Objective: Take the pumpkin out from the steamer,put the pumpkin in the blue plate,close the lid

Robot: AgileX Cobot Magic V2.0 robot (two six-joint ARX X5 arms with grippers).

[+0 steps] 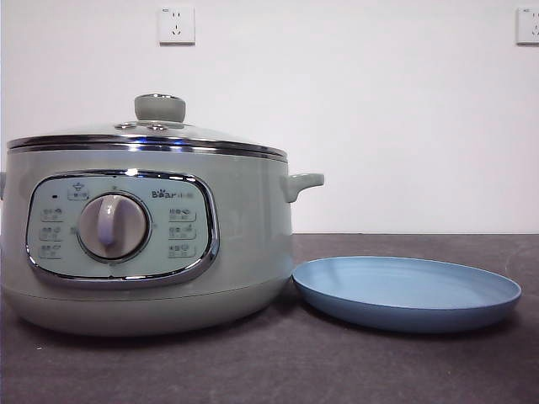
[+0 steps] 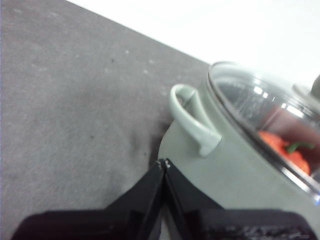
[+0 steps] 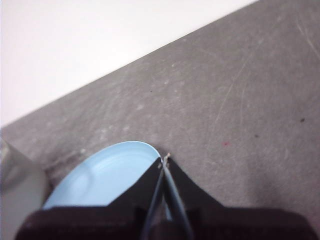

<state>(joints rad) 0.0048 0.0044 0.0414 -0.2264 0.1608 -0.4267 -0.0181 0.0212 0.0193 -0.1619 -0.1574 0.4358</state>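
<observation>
The sage-green steamer (image 1: 152, 244) stands at the left of the front view with its glass lid (image 1: 160, 126) closed on it. In the left wrist view the orange pumpkin (image 2: 285, 147) with its green stem shows through the lid (image 2: 260, 110) inside the steamer (image 2: 230, 170). The blue plate (image 1: 406, 292) lies empty on the table to the right of the steamer. My left gripper (image 2: 163, 162) is shut and empty, above the table beside the steamer's side handle (image 2: 192, 120). My right gripper (image 3: 164, 159) is shut and empty, above the blue plate's (image 3: 100, 177) edge.
The dark grey table top (image 1: 337, 362) runs under everything, with a white wall behind carrying two sockets (image 1: 176, 25). The steamer's other handle (image 1: 301, 183) sticks out toward the plate.
</observation>
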